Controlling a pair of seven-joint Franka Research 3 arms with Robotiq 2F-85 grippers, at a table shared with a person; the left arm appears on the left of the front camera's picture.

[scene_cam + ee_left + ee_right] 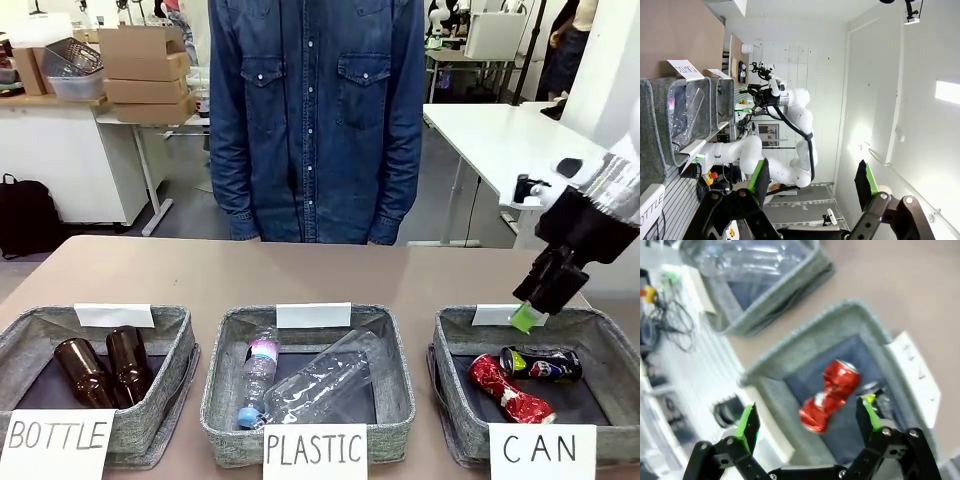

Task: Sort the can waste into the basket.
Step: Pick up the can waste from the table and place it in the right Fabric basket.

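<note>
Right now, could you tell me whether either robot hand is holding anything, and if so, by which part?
Nothing is held. The right hand is open above the grey woven-fabric basket marked CAN, where the crushed red metal can and dark blue-black can lie. The left hand is open and empty.

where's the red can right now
In the front view the red can lies crushed inside the basket marked CAN, on the robot's right, just in front of the dark can.
</note>
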